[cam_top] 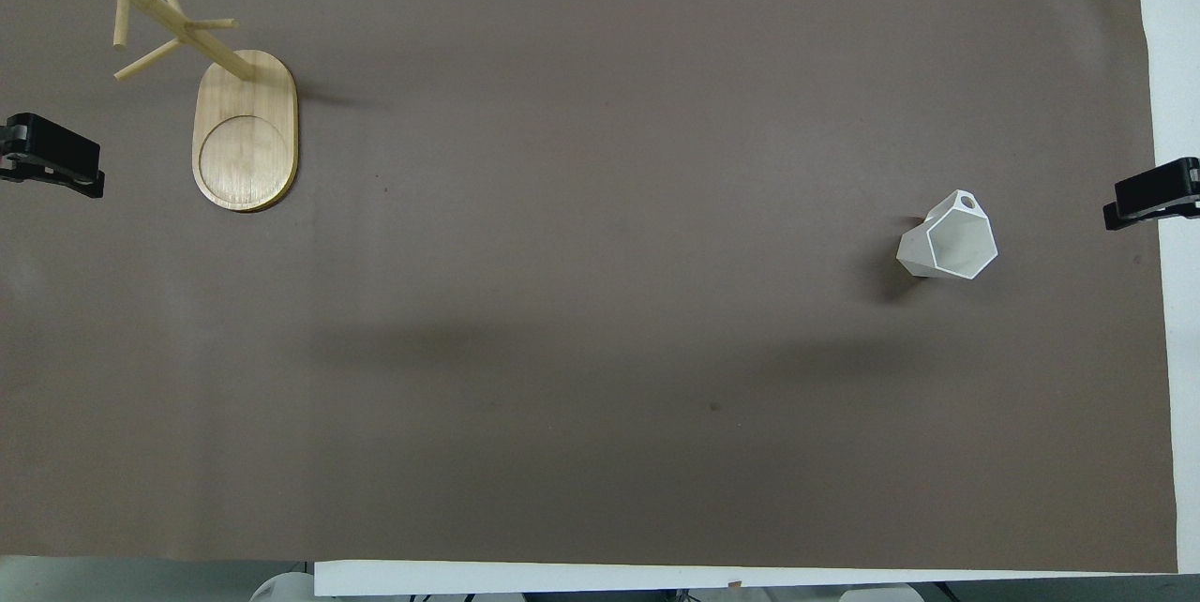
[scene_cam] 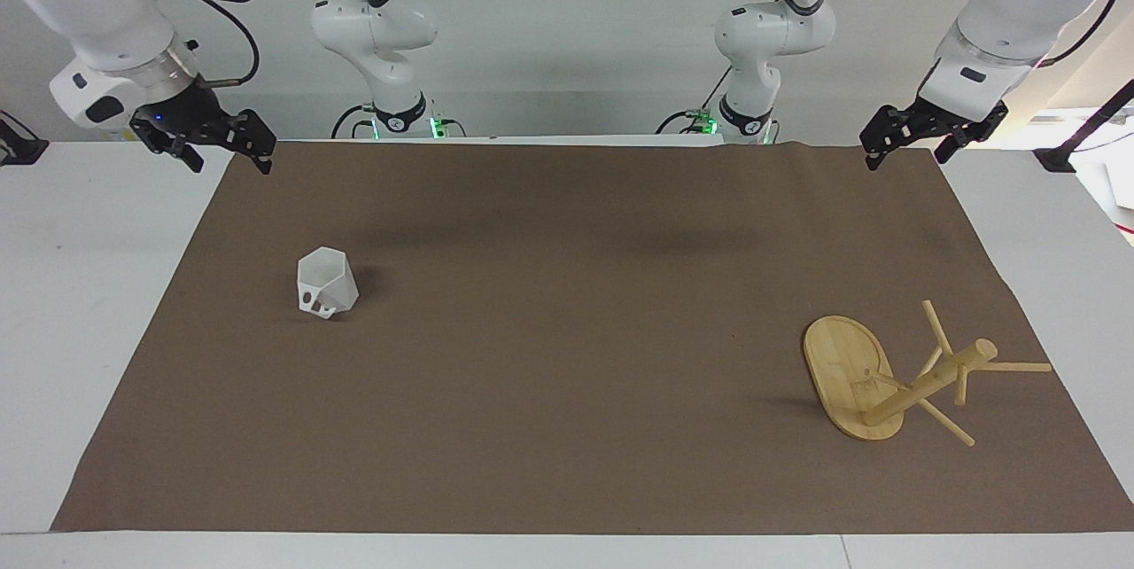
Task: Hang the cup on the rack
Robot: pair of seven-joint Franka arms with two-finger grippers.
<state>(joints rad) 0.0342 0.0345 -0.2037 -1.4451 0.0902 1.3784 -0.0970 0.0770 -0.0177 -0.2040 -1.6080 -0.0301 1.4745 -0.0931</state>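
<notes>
The small white faceted plastic cup (scene_cam: 327, 284) stands mouth-up on the brown mat (scene_cam: 567, 427) at the right arm's end of the surface, with its squarish holed handle turned away from the robots. The right pincer (scene_cam: 226, 148) hangs in the air over the mat's edge at that same end, so the cup lies down from it and toward the mat's middle. The right arm is, by my judgement, the one placed to take it. Its fingers look parted with a clear gap, holding nothing.

The light bamboo rack (scene_cam: 895, 378), with its oval flat base, round post and thin pegs, is well apart from the cup, at the left arm's end and farther from the robots than the cup. The left pincer (scene_cam: 912, 139) waits over the mat's corner at that end, empty; its fingers are spread fully open.

In the facing view the rack stands upright, its base flat on the mat and its post pointing up. So it needs no righting before any peg can take the handle. The overhead view (cam_top: 246, 128) shows the base as a full flat oval, which fits with this. The overhead view does show the cup's open polygonal rim (cam_top: 960, 244) and the handle's hole plainly, but only the pincers' tips at the mat's ends.
</notes>
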